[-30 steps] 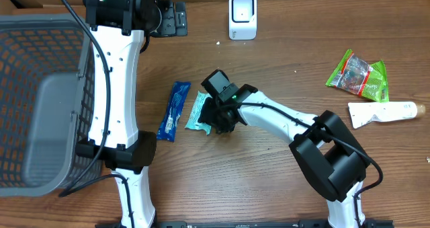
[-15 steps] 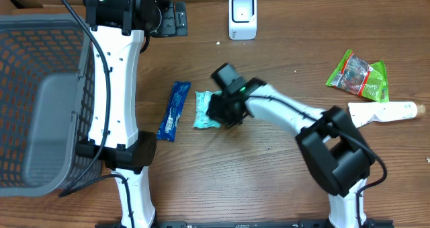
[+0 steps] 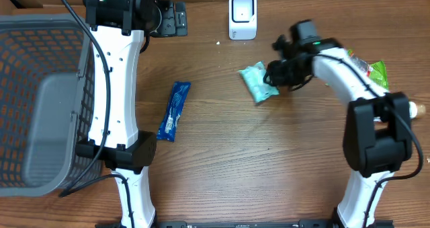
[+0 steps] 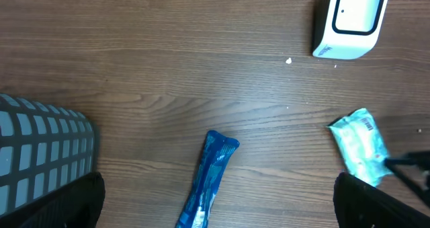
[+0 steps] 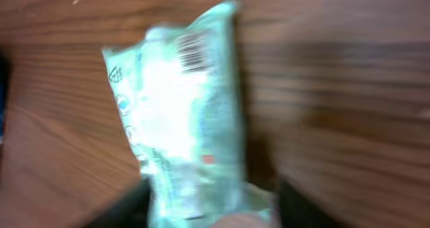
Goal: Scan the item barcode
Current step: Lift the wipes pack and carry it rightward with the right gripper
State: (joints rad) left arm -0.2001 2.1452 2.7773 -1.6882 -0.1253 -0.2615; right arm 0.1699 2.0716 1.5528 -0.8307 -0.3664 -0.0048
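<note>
Wooden worktop (image 3: 222,161) carries one grey basket (image 3: 27,60) at its left edge, contents unclear; one green bag (image 3: 377,73); one blue packet (image 3: 174,110); one teal packet (image 3: 255,83) near the far edge by one scanner (image 3: 242,16); left tool (image 3: 169,18) spread; right tool (image 3: 272,77) at the teal packet's end, grip unclear

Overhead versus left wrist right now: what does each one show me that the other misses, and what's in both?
Only overhead: the green snack bag at the table's right side and the bulk of the right arm reaching past it. Only left wrist: a close look at the left fingers, wide apart with nothing between them. Both: the white scanner, the blue packet, the teal packet and the gray basket, though left wrist catches just its corner.
</note>
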